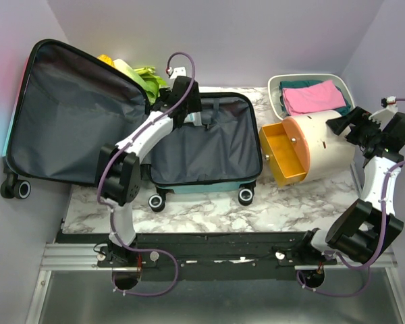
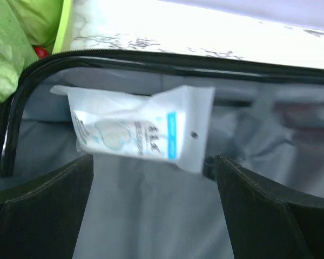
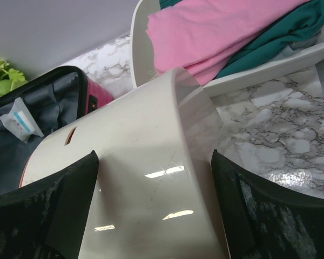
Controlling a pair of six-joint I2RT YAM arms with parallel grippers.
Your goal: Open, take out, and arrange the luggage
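Note:
The luggage (image 1: 206, 145) lies open on the marble table, its lid (image 1: 67, 115) swung out to the left and the dark grey lining showing. A clear plastic packet with blue print (image 2: 135, 129) rests on the lining near the back rim, also seen in the right wrist view (image 3: 19, 121). My left gripper (image 2: 154, 162) hovers open just short of the packet, with nothing between its fingers; from above it sits over the case's back edge (image 1: 187, 101). My right gripper (image 3: 154, 156) is open, fingers spread over a white drum-shaped cabinet (image 3: 146, 183).
The white cabinet (image 1: 324, 145) lies to the right of the case with its yellow drawer (image 1: 287, 155) pulled out. A white tray (image 1: 278, 84) behind it holds pink and teal clothes (image 1: 314, 94). Green leafy items (image 1: 145, 74) sit behind the case.

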